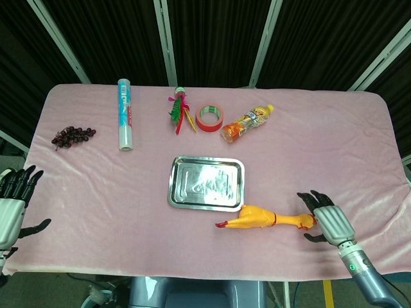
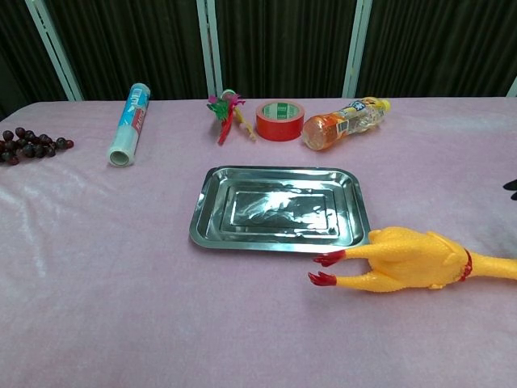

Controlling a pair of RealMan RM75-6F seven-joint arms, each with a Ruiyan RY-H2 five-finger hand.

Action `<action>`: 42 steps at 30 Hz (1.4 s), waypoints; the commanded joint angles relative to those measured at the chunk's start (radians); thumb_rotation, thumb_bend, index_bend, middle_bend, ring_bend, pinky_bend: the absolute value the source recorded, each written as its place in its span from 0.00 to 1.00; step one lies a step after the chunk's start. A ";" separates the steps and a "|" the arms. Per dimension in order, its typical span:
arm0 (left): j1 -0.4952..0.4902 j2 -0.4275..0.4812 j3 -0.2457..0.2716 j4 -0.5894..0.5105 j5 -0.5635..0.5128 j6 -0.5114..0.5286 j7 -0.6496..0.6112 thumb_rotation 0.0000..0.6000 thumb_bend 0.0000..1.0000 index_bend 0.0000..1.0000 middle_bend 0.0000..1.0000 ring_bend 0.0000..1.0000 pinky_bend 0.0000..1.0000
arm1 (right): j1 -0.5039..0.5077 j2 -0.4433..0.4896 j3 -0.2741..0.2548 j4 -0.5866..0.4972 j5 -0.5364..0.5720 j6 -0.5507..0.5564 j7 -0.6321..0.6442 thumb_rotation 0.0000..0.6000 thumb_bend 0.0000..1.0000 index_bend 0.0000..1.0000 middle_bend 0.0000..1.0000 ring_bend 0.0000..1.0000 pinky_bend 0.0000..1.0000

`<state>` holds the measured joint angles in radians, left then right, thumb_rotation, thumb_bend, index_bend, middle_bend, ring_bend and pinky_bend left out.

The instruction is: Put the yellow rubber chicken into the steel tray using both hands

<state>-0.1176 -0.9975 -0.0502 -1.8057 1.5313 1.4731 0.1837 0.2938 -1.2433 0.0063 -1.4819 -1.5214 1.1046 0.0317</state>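
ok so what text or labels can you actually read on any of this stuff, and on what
No text reads clearly enough to quote.
Blue and white wrapped roll: print on the wrapper, too blurred to read.
Orange plastic drink bottle: colourful label, too small to read.
Red tape roll: green marks on the inner core, illegible.
Shiny steel tray, yellow rubber chicken: no markings visible.
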 commanded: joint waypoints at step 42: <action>-0.025 -0.016 0.017 0.029 -0.048 -0.074 -0.039 1.00 0.02 0.00 0.00 0.00 0.00 | 0.099 -0.164 -0.005 0.133 0.079 -0.120 0.048 1.00 0.33 0.37 0.33 0.25 0.41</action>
<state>-0.1425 -1.0141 -0.0332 -1.7759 1.4830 1.3997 0.1456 0.3938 -1.4044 0.0047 -1.3517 -1.4394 0.9824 0.0750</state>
